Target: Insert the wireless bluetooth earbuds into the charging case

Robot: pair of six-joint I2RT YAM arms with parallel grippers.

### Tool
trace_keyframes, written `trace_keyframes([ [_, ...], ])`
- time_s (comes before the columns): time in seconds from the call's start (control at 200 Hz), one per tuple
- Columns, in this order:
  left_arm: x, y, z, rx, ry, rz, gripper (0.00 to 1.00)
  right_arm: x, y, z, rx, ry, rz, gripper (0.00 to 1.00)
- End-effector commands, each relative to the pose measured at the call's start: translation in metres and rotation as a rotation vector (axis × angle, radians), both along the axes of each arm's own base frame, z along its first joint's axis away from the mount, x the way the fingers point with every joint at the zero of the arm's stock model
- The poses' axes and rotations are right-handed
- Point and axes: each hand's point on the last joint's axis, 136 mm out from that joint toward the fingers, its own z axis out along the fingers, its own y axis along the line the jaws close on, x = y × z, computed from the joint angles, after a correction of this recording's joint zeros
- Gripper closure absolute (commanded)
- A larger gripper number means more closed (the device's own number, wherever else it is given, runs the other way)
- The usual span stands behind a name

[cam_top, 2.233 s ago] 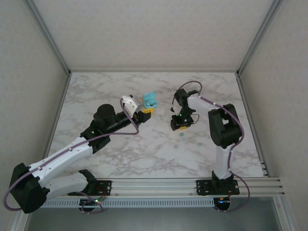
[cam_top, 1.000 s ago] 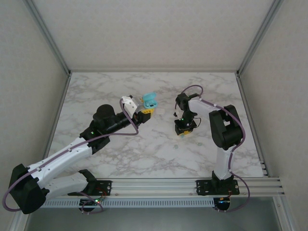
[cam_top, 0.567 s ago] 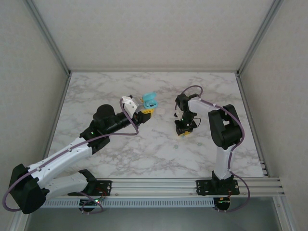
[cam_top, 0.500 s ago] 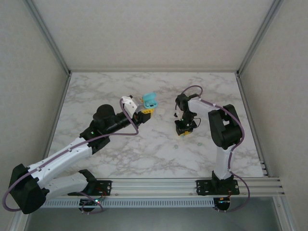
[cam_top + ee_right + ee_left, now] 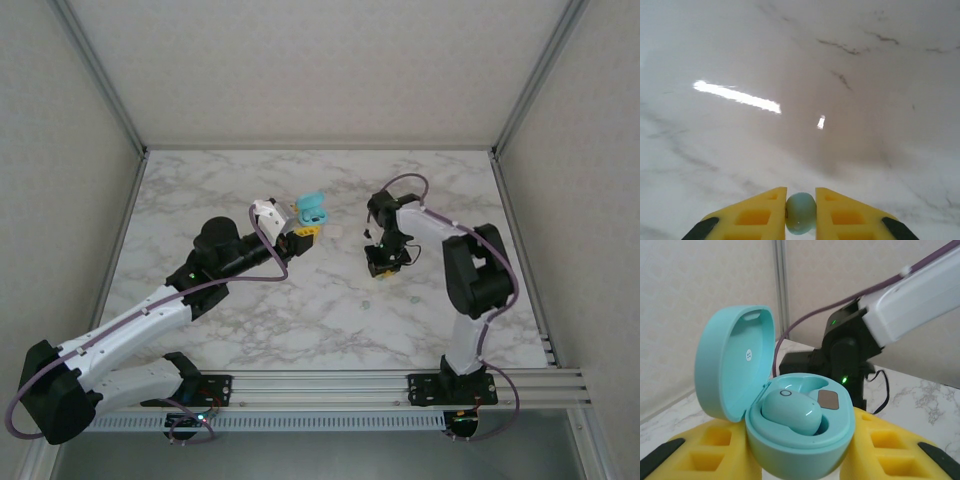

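Left wrist: open charging case (image 5: 800, 445) bears a tiny white mark (image 5: 748, 354) — unreadable.

Top external: high, from 6 o'clock, down over the whole worktop (image 5: 300, 190).
Left wrist: very near, level, facing the right arm (image 5: 910, 300), shared with top external.
Right wrist: near, past its end effector (image 5: 800, 197), down at worktop.

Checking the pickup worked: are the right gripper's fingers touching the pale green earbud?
Touching. The right wrist view shows the pale green earbud pressed between both yellow fingers, no gap either side.
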Motion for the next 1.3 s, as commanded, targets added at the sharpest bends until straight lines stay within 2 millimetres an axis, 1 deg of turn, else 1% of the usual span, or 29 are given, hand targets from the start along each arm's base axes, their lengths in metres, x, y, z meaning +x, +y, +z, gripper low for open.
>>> trace_keyframes([
  [0.0,-0.001,0.000,0.005,-0.010,-0.017,0.007,0.79,0.004,0.019,0.074,0.228,-0.126,-0.085,0.82],
  [0.06,-0.001,0.000,0.004,-0.007,-0.017,0.008,0.79,0.003,0.031,0.114,0.369,-0.179,-0.108,0.82],
  [0.175,0.000,-0.002,0.003,-0.002,-0.022,-0.001,0.80,-0.008,0.056,0.193,0.642,-0.256,-0.091,0.82],
  [0.255,0.000,-0.006,0.003,-0.001,-0.026,-0.017,0.80,-0.017,0.068,0.241,0.798,-0.305,-0.067,0.81],
  [0.34,0.000,-0.010,0.002,0.002,-0.026,-0.034,0.80,-0.026,0.073,0.278,0.909,-0.351,-0.044,0.81],
  [0.38,0.000,-0.012,0.002,0.004,-0.028,-0.042,0.80,-0.032,0.076,0.292,0.958,-0.359,-0.019,0.81],
  [0.43,0.000,-0.014,0.003,0.001,-0.031,-0.050,0.80,-0.037,0.080,0.304,1.001,-0.363,0.001,0.81],
  [0.526,0.000,-0.017,0.004,-0.001,-0.031,-0.064,0.80,-0.044,0.088,0.318,1.063,-0.350,0.042,0.81],
  [0.726,-0.007,-0.025,0.010,-0.021,-0.034,-0.130,0.80,-0.046,0.101,0.321,1.097,-0.321,0.078,0.80],
  [0.946,-0.014,-0.029,0.016,-0.034,-0.038,-0.175,0.81,-0.042,0.106,0.311,1.075,-0.290,0.074,0.80],
  [1.296,-0.016,-0.033,0.019,-0.036,-0.032,-0.204,0.81,-0.042,0.112,0.316,1.099,-0.291,0.087,0.80],
])
